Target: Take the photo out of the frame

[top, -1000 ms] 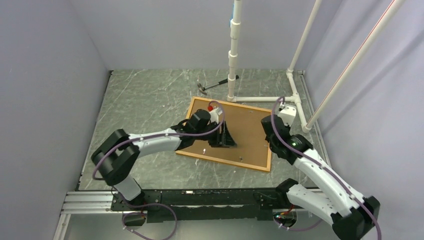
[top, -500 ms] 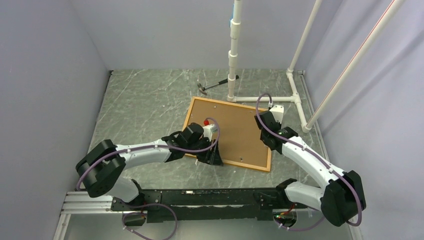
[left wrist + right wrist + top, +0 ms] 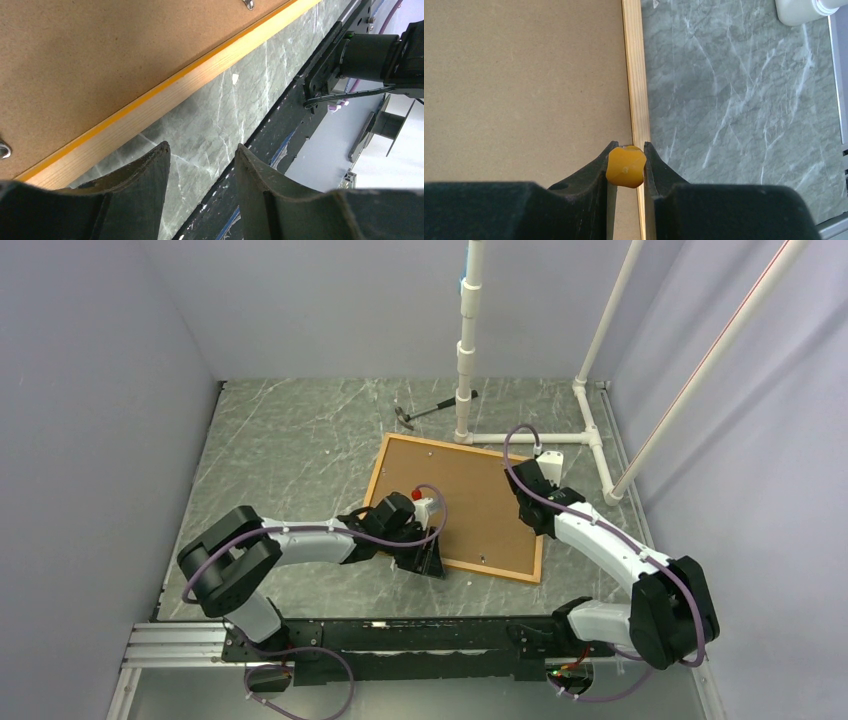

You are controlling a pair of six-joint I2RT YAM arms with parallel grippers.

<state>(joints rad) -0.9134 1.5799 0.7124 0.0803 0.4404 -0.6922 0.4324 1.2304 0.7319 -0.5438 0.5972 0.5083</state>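
Note:
The frame (image 3: pixel 500 573), a thin orange and bare-wood border, lies face down on the marbled table. The photo's plain brown board back (image 3: pixel 470 495) fills it; the printed side is hidden. My left gripper (image 3: pixel 428 558) hangs over the frame's near edge (image 3: pixel 150 105). In the left wrist view it (image 3: pixel 202 146) is open, with only table between its fingers. My right gripper (image 3: pixel 538 523) is at the frame's right edge (image 3: pixel 636 75). In the right wrist view it (image 3: pixel 630 145) is shut on an orange-handled screwdriver (image 3: pixel 625 166), handle end toward the camera.
Small metal clips (image 3: pixel 248 4) sit on the board's back near the edge. A hammer (image 3: pixel 425 412) lies beyond the frame, beside a white PVC pipe stand (image 3: pixel 465 390) whose foot runs to the right wall. A black rail (image 3: pixel 400 635) lines the table's near edge.
My left gripper has come back from the middle of the board to the frame's near edge. My right arm came down at the right edge, still shut on the screwdriver.

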